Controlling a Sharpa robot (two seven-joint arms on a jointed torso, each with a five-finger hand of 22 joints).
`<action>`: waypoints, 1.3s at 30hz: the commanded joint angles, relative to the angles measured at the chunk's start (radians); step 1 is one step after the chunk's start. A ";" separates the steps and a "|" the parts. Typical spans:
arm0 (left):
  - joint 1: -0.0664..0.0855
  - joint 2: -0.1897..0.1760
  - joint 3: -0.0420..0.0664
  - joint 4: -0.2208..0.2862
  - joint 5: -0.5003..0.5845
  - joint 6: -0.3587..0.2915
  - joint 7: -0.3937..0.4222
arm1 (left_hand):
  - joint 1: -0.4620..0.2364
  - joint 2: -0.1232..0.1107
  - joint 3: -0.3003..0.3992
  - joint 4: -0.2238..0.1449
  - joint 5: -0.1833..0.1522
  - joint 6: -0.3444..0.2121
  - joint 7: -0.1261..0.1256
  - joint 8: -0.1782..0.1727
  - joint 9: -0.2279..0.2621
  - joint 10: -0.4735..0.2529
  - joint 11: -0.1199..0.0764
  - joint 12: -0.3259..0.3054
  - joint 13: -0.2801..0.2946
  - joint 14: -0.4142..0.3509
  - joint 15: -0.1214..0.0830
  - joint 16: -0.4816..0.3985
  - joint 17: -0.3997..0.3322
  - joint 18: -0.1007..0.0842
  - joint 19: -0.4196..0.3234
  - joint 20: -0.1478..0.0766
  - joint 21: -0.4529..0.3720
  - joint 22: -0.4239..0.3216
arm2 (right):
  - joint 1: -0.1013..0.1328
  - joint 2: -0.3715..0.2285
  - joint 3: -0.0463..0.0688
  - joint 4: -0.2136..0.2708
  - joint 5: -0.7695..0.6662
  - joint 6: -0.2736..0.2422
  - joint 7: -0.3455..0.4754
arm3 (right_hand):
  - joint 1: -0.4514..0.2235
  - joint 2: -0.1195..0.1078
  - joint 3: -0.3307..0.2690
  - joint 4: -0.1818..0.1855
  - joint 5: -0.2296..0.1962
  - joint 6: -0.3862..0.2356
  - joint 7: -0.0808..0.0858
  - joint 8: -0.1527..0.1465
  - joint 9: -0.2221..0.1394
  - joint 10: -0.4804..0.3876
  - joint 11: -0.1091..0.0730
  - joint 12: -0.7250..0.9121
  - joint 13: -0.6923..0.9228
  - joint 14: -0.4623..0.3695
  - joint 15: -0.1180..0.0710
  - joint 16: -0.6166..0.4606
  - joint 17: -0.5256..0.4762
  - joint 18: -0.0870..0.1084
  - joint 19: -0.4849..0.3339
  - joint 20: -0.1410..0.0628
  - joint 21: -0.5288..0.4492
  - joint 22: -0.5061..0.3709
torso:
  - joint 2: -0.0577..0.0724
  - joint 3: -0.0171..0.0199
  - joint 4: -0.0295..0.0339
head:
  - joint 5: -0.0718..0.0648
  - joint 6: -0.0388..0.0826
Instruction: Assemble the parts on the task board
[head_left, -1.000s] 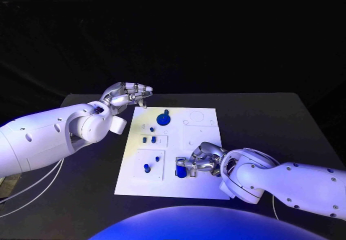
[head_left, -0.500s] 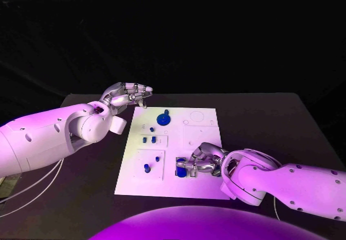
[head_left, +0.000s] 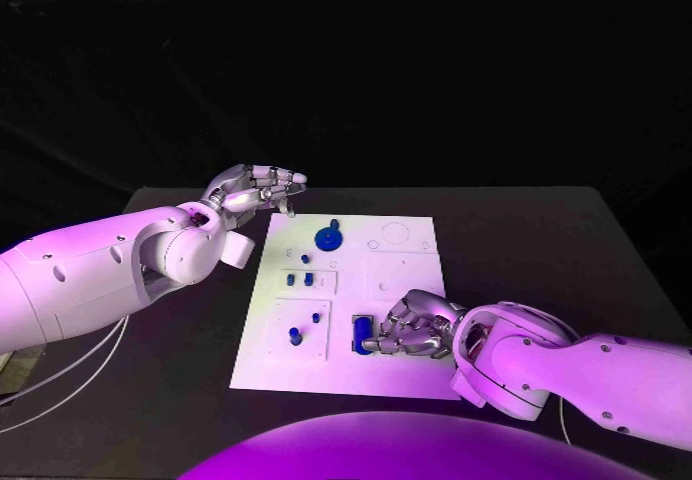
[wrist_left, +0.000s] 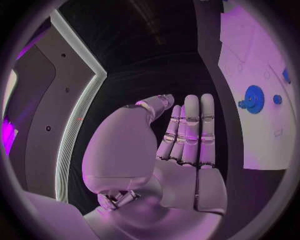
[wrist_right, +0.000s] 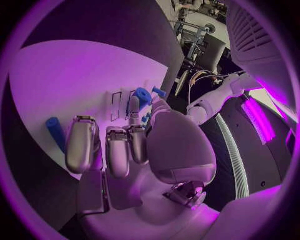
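Several small blue parts were seen on the white task board (head_left: 411, 270): a round gear-like part (head_left: 327, 239) near its far edge and an oblong blue part (head_left: 361, 333) near its front, just beside the right hand (head_left: 411, 325), whose fingers were curled with nothing gripped. The left hand (head_left: 255, 188) was held curled and empty beyond the board's far left corner.

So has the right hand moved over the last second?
Yes. The right hand has slid toward the task board's near edge, uncovering the blue part.
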 joint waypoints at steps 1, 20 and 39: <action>0.001 0.002 0.001 0.002 0.002 0.013 0.004 | -0.004 0.003 -0.003 0.002 0.004 -0.007 0.001 0.006 -0.001 -0.007 0.001 -0.003 -0.001 -0.002 0.008 0.004 0.001 0.014 0.000 0.007 -0.001 -0.001 | 0.000 -0.002 0.000 0.002 0.004 0.031 0.023 | 0.006 0.001 0.006 -0.002 0.001 -0.007 0.002 -0.004 0.001 0.072 -0.002 -0.004 0.180 0.094 -0.002 0.003 0.196 -0.014 0.022 -0.005 -0.003 0.189 | 0.000 0.0002 0.0014 | 0.000 0.000; 0.001 0.002 0.001 0.002 0.002 0.013 0.003 | -0.004 0.004 -0.002 0.002 0.004 -0.007 0.002 0.006 -0.002 -0.008 0.002 -0.003 -0.002 -0.003 0.008 0.005 0.001 0.014 0.000 0.007 -0.002 -0.002 | 0.001 0.032 0.000 -0.045 -0.034 0.001 -0.030 | 0.032 0.045 0.039 0.003 0.003 -0.002 0.001 -0.009 0.001 0.075 -0.003 0.001 0.186 0.094 -0.002 0.004 0.198 -0.014 0.023 -0.006 -0.001 0.190 | 0.001 -0.0007 0.0036 | 0.002 0.000; 0.001 -0.002 0.001 0.004 0.001 0.014 0.001 | -0.004 0.004 -0.002 0.002 0.004 -0.007 0.002 0.006 -0.002 -0.008 0.002 -0.003 -0.002 -0.003 0.008 0.005 0.001 0.014 0.000 0.007 -0.002 -0.002 | 0.001 0.035 0.000 -0.046 -0.048 -0.004 -0.025 | 0.049 0.017 0.037 -0.004 0.001 -0.002 0.000 -0.011 0.002 0.075 -0.004 0.001 0.186 0.094 -0.003 0.003 0.198 -0.014 0.023 -0.006 -0.001 0.190 | 0.001 -0.0003 0.0009 | 0.007 0.000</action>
